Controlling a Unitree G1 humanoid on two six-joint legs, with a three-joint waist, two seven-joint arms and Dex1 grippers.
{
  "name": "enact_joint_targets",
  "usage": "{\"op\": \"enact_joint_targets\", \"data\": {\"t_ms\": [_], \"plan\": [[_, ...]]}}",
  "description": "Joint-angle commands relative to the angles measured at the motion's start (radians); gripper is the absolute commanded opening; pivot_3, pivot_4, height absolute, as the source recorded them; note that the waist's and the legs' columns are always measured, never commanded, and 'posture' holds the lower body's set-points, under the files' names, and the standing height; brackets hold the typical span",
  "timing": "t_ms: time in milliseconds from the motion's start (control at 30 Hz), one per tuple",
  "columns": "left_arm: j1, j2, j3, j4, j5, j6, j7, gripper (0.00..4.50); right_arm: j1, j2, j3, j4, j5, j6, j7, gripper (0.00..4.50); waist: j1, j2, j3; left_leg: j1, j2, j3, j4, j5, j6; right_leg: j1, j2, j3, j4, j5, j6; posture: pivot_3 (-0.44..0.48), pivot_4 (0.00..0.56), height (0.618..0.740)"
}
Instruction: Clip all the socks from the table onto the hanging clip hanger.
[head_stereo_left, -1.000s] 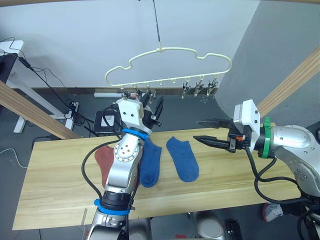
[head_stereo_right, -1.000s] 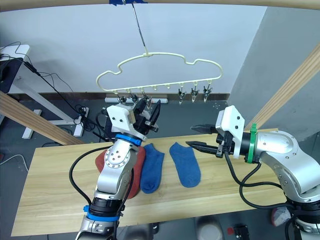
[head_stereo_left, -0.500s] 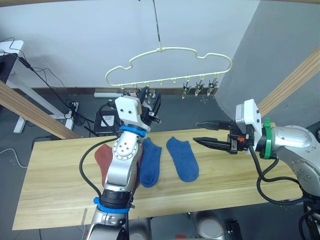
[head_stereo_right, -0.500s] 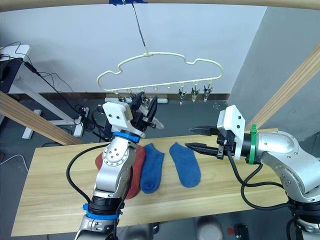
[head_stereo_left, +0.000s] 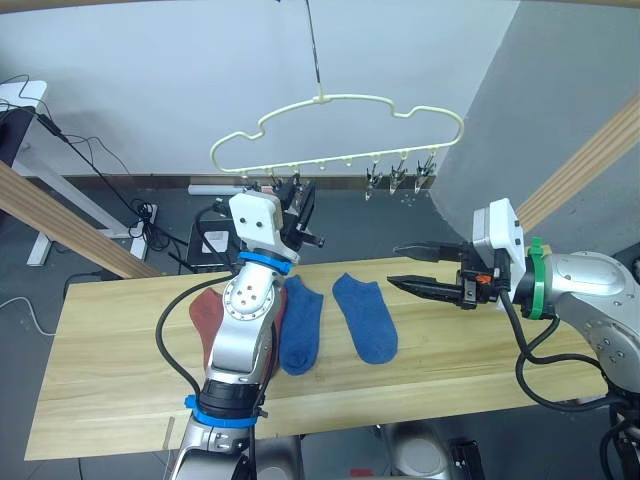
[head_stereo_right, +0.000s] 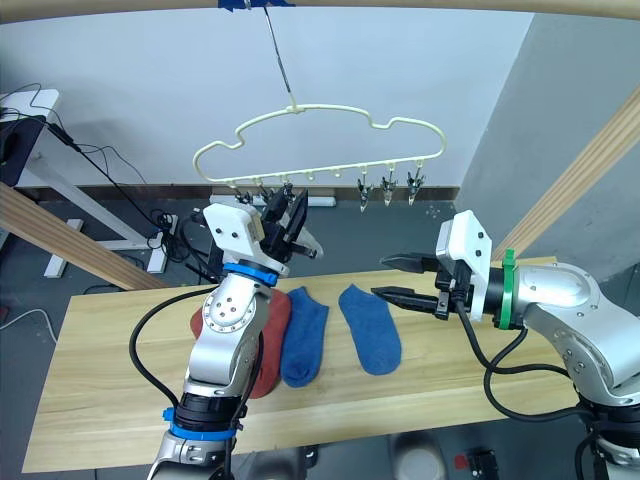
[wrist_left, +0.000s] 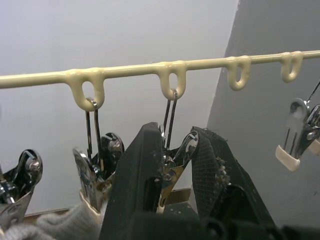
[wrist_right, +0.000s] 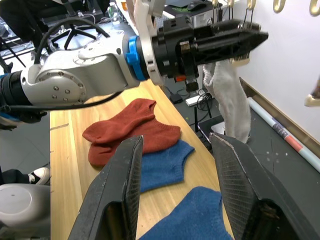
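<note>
My left hand (wrist_left: 172, 172) pinches a hanger clip (wrist_left: 175, 162) next to the hanging grey sock, nearer my open right hand (head_stereo_left: 407, 266).

Wood table (head_stereo_left: 120, 380), blue socks (head_stereo_left: 340, 320), rust-red socks (head_stereo_left: 207, 318)

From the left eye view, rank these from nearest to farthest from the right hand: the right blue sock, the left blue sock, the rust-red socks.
1. Right blue sock, on the table just left of the right hand.
2. Left blue sock, next over to the left.
3. Rust-red socks, farthest left, partly behind the left arm.
</note>
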Motion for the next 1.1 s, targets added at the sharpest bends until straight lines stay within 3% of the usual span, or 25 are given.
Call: {"op": "enact_joint_targets", "data": {"t_ms": [33, 400, 567, 1100], "plan": [[0.009, 0.005, 0.005, -0.055, -0.003, 0.0, -0.007, 0.73, 0.013, -0.012, -0.015, -0.049, 0.004, -0.018, 0.003, 2.21, 0.0, 0.0, 0.0, 0.0, 0.0, 0.0, 0.0, 0.0, 0.0, 0.0, 0.0, 0.0, 0.0, 0.0, 0.0, -0.312, 0.335, 0.733], [0.02, 0.007, 0.001, -0.051, 0.015, 0.002, 0.003, 0.73, 0.018, -0.01, -0.012, -0.049, -0.004, -0.018, 0.002, 2.21, 0.0, 0.0, 0.0, 0.0, 0.0, 0.0, 0.0, 0.0, 0.0, 0.0, 0.0, 0.0, 0.0, 0.0, 0.0, -0.306, 0.333, 0.733], [0.013, 0.015, 0.001, -0.049, 0.048, 0.024, 0.02, 2.24, 0.021, -0.014, -0.016, -0.048, -0.004, -0.016, 0.003, 2.21, 0.0, 0.0, 0.0, 0.0, 0.0, 0.0, 0.001, 0.0, 0.0, 0.0, 0.0, 0.0, 0.001, 0.0, 0.0, -0.306, 0.333, 0.733], [-0.031, -0.002, 0.001, -0.079, 0.084, 0.075, 0.049, 2.24, 0.027, -0.033, -0.03, -0.036, 0.017, -0.008, 0.023, 2.21, 0.0, 0.0, 0.0, 0.0, 0.0, 0.0, 0.001, 0.0, 0.0, 0.0, 0.0, 0.0, 0.001, 0.0, 0.0, -0.304, 0.332, 0.733]]}}
